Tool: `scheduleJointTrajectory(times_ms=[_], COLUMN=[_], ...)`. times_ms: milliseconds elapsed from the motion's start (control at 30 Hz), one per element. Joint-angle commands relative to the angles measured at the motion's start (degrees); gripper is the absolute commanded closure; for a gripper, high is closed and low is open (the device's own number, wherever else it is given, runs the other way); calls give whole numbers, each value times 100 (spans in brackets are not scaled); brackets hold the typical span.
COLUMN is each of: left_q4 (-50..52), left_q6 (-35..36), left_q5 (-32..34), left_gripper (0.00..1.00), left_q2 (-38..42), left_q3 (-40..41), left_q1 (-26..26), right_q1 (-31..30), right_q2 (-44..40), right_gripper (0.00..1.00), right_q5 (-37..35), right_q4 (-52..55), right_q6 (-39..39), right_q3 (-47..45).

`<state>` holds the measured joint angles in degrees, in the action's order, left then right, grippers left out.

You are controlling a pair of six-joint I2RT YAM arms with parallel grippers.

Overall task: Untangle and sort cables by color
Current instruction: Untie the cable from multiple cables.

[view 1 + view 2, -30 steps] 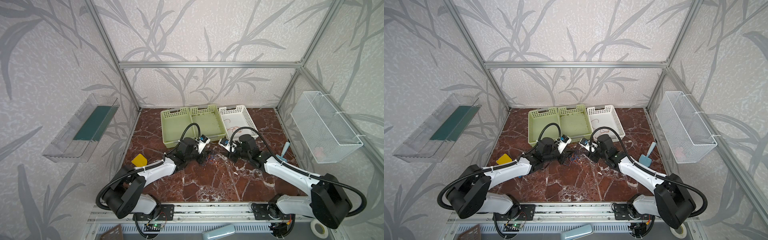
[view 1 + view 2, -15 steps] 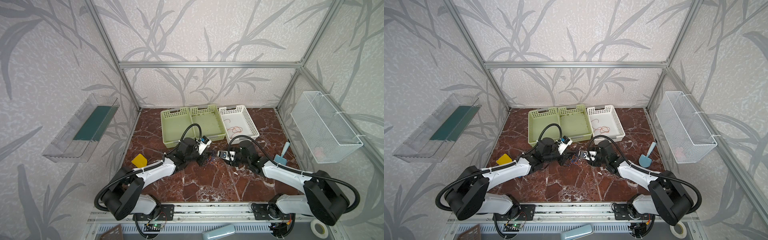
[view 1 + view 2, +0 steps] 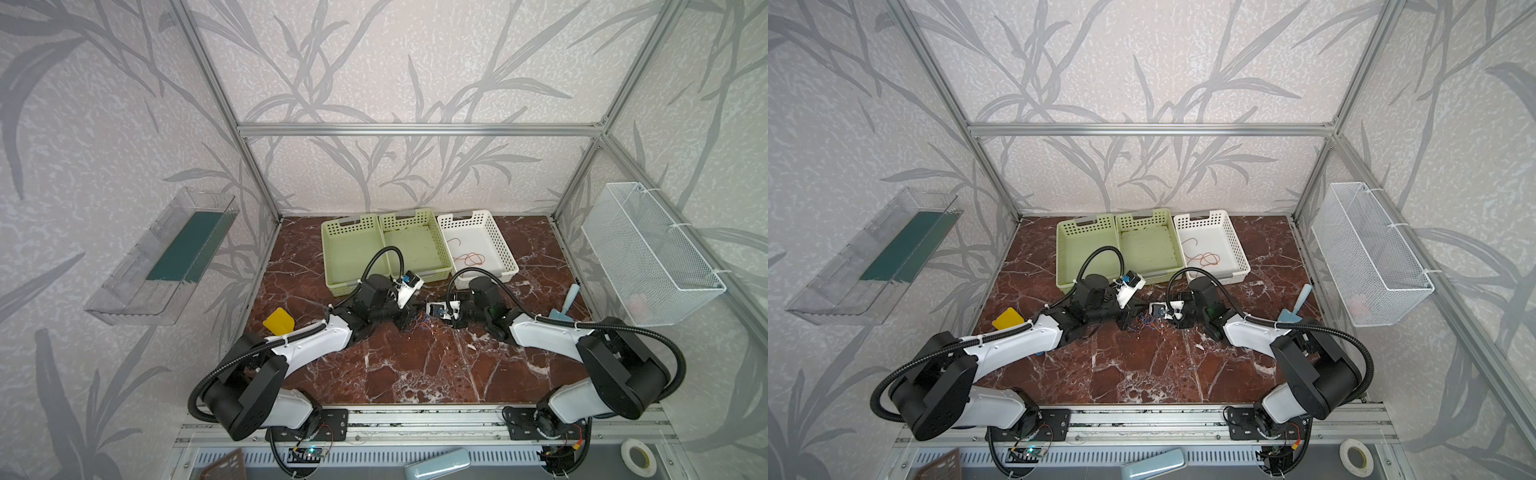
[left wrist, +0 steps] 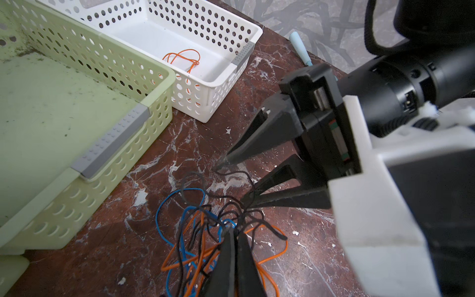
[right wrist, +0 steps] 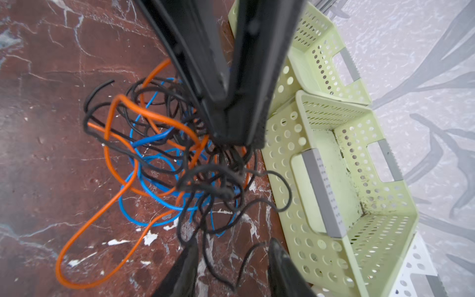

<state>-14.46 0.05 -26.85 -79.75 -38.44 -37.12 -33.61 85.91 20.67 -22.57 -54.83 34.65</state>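
Note:
The cables (image 4: 205, 231) lie as a tangle of blue, orange and black strands on the marble table, in front of the green baskets; it shows in both top views (image 3: 419, 326) (image 3: 1148, 322). My left gripper (image 4: 232, 231) is shut, its tips pinching strands at the tangle's top. It is also seen in the right wrist view (image 5: 236, 136). My right gripper (image 5: 232, 244) is open at the tangle's edge, opposite the left. A loose black loop (image 5: 223, 257) lies between its fingers. One orange cable (image 4: 185, 59) lies alone in the white basket (image 3: 494, 232).
Two green baskets (image 3: 328, 257) (image 3: 415, 245) stand side by side behind the tangle, left of the white one. A yellow card (image 3: 279, 321) lies at the left, a light blue scoop (image 3: 569, 301) at the right. A wire basket (image 3: 648, 253) hangs on the right wall.
My right gripper has come down lower at the tangle and its jaws have narrowed. The left gripper has stayed shut in place.

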Motion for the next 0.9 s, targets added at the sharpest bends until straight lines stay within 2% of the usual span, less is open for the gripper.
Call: scheduleJointTrajectory(times_ms=[0, 133, 167, 233, 300, 400, 533, 667, 867], left_q4=[22, 124, 129, 87, -13, -411, -973, -1076, -1516], left_q6=[110, 104, 100, 97, 42, -180, -510, -594, -744], left_q5=[25, 244, 349, 615, 873, 1084, 1186, 1252, 776], left_gripper=[100, 100, 100, 100, 95, 75, 49, 44, 38], left_q2=[59, 73, 89, 117, 123, 85, 8, -41, -450], left_q3=[-190, -193, -174, -109, -6, 209, 448, 545, 556], left_q1=[-41, -41, -41, -41, -25, 10, 55, 79, 71], right_q1=[-90, -104, -103, -103, -107, -105, -101, -79, -61], right_q2=[105, -53, -165, -392, -669, -1128, -1351, -1460, -1631], right_gripper=[70, 99, 100, 100, 100, 100, 100, 100, 100], right_q5=[117, -313, -559, -884, -1064, -1184, -861, -759, -528], right_q4=[-217, -245, -210, 22, 408, 938, 1659, 1515, 1756], right_q6=[-110, -107, -27, 40, 102, 314, 365, 649, 559], right_q3=[77, -32, -61, -56, 16, 142, 324, 214, 355])
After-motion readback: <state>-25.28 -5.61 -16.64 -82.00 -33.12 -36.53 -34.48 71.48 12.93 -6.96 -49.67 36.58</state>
